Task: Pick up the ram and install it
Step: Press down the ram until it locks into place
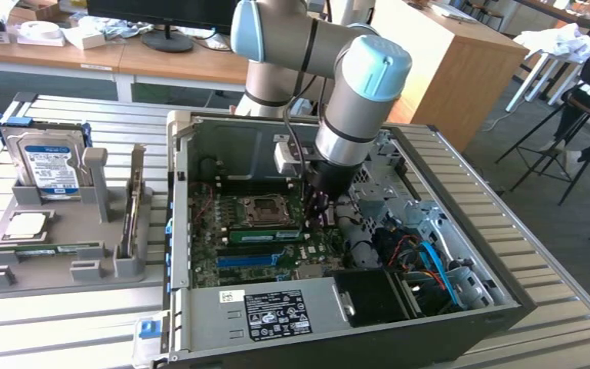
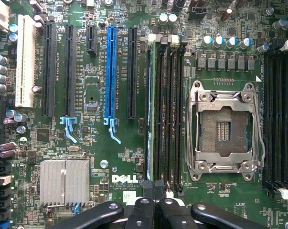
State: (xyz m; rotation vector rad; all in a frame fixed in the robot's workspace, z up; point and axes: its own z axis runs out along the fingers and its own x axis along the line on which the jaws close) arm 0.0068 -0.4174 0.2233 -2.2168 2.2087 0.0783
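A ram (image 2: 149, 114) stands on edge in the outermost of the black memory slots beside the empty processor socket (image 2: 225, 126). In the exterior view the same ram (image 1: 264, 234) is a green strip on the motherboard just below the socket. My gripper (image 2: 155, 198) is shut, with its black fingers (image 2: 143, 210) pressed together over one end of the stick. I cannot tell whether they touch it. In the exterior view the gripper (image 1: 322, 215) reaches down into the open computer case, at the ram's right end. A second, similar ram (image 1: 54, 248) lies on the grey tray at the exterior view's left.
The grey tray (image 1: 49, 280) also carries a hard drive (image 1: 51, 165) and a silver processor chip (image 1: 25, 225). A blue slot (image 2: 111, 71), black slots and a heatsink (image 2: 65, 181) cover the motherboard. Case walls (image 1: 177, 200), cables and a drive cage (image 1: 439, 254) hem in the arm.
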